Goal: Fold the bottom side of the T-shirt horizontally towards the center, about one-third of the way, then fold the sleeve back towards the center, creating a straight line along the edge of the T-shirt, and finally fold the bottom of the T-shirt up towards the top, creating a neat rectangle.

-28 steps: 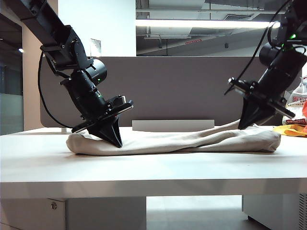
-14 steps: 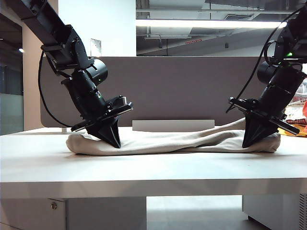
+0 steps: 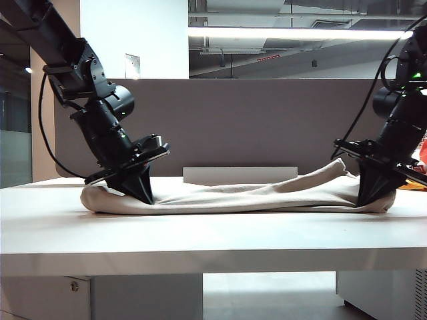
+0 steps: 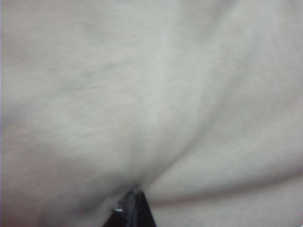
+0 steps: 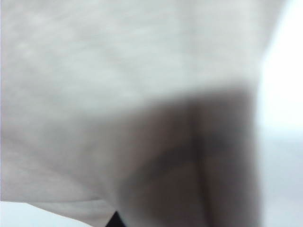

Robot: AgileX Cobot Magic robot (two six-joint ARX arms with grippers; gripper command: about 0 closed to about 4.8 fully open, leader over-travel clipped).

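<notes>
The T-shirt [image 3: 253,195] lies as a long beige bundle across the white table [image 3: 200,233], stretched between the two grippers. The left gripper [image 3: 141,193] points down into the cloth at its left end, jaws pinched shut on the T-shirt; its wrist view shows the dark fingertips [image 4: 135,210] buried in folds. The right gripper [image 3: 371,197] presses down at the opposite end, closed but not holding the T-shirt, fabric rising in a ridge just beside it
</notes>
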